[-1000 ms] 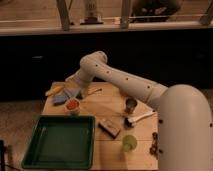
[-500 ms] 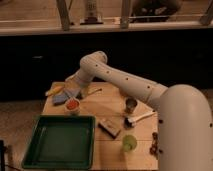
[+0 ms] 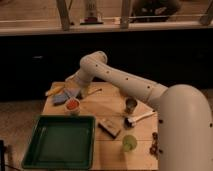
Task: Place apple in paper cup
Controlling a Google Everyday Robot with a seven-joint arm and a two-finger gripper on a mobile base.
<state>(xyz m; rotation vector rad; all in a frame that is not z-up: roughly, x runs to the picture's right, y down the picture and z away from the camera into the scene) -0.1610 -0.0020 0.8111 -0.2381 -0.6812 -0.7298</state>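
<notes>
Camera view, one moment: you see the white arm (image 3: 125,82) reach from the robot's bulky body at lower right, up over an elbow and then down to the far left part of the wooden table (image 3: 107,102). A green tray (image 3: 60,142) takes up the near left corner and overhangs the table's front edge. The gripper (image 3: 75,94) hangs low at the arm's end, just above and slightly behind the paper cup (image 3: 73,111); you cannot tell whether it is gripping or released, since it blends into the objects behind it. The apple (image 3: 72,104) sits inside the paper cup, its red-orange top showing within the white rim, just beyond the tray's far edge. A blue pad (image 3: 62,97) lies just left of the gripper, with a yellow object (image 3: 54,91) beside it at the table's edge. A brown block (image 3: 110,127) lies near the tray's right side. Right of centre stands a metal cup (image 3: 130,105), with a white-handled tool (image 3: 139,118) just in front of it. A yellow-green cup (image 3: 129,143) stands near the front edge, and small dark red bits (image 3: 155,145) cluster to its right.
</notes>
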